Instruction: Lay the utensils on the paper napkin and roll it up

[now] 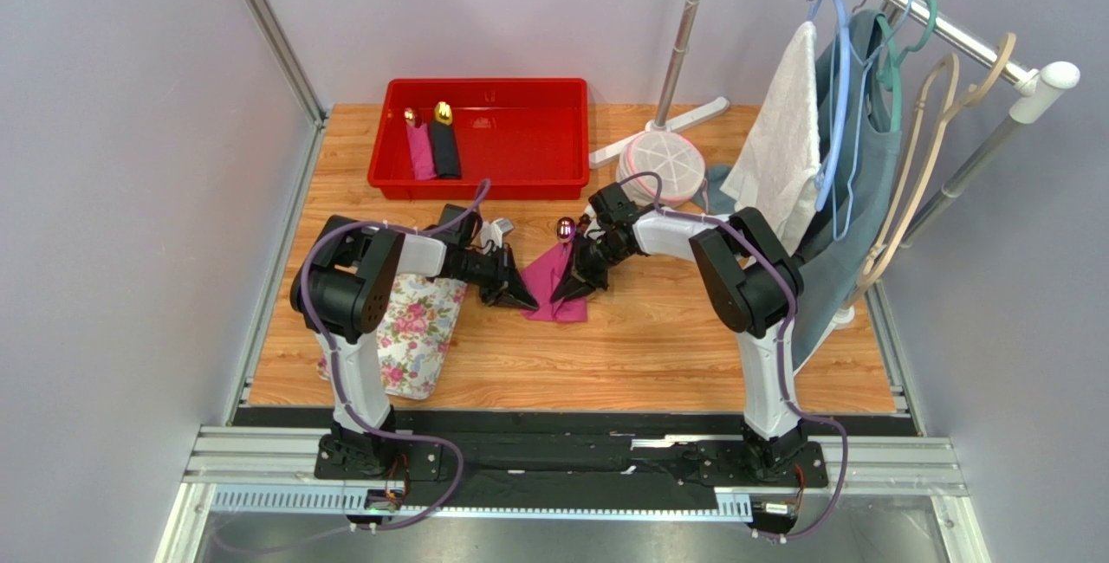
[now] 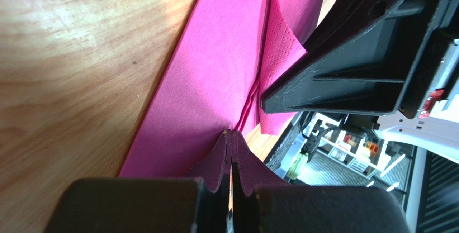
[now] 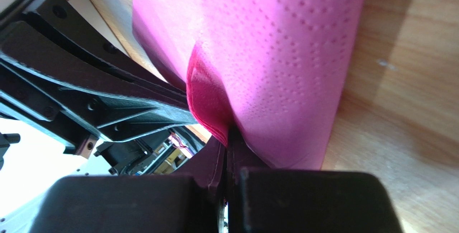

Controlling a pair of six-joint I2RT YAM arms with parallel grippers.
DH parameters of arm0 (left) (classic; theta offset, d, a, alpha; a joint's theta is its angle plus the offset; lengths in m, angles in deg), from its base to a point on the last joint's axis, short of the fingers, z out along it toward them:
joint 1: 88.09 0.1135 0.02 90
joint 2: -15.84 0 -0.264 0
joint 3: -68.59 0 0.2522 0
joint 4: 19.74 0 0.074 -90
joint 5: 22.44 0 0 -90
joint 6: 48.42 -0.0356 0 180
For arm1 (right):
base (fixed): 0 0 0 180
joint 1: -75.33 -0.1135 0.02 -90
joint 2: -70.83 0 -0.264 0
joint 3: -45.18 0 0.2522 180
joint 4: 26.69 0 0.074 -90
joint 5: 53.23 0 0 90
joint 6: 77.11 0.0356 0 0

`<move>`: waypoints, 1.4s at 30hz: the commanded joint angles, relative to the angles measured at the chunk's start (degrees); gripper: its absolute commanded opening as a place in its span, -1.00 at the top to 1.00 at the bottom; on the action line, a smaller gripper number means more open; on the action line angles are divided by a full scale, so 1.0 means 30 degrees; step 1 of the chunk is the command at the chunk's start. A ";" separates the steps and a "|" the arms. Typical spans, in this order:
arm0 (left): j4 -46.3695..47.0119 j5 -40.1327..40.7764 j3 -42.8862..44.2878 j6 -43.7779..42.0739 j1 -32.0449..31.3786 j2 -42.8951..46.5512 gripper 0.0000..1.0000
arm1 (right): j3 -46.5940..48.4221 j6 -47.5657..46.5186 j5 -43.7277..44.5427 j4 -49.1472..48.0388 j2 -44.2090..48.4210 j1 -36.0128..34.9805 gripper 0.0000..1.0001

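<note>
Pinching paper napkin (image 1: 562, 311) edges: left hand (image 1: 527, 296), right hand (image 1: 561, 290)

My left arm (image 1: 354, 375) and right arm (image 1: 768, 381) are built alike: white tubular links alternate with bulky black joint housings, and each arm stands on a black base plate (image 1: 378, 457) fixed to a silver slotted rail (image 1: 247, 457). A purple cable (image 1: 310, 280) loops along the outside of each arm from base to wrist. My left gripper (image 1: 521, 293) and right gripper (image 1: 569, 288) are matte black. Each has two tapered, triangular fingers (image 2: 345, 77) with ribbed, hollowed sides and small round screw holes (image 2: 378, 11).
</note>
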 commanded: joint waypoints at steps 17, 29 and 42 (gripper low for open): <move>0.1219 -0.0122 -0.0527 -0.0133 0.0272 0.1216 0.92 | 0.0863 0.0687 0.0269 -0.0781 -0.0283 -0.0388 0.56; 0.1220 -0.0620 -0.0849 0.0393 0.2964 0.3184 0.59 | 0.0599 0.0980 0.0181 -0.1221 -0.0459 -0.0417 -0.15; 0.4119 -0.1646 -0.1901 0.1419 0.3115 0.4854 0.66 | 0.0540 0.1858 0.0064 -0.1484 -0.0898 -0.0418 -0.55</move>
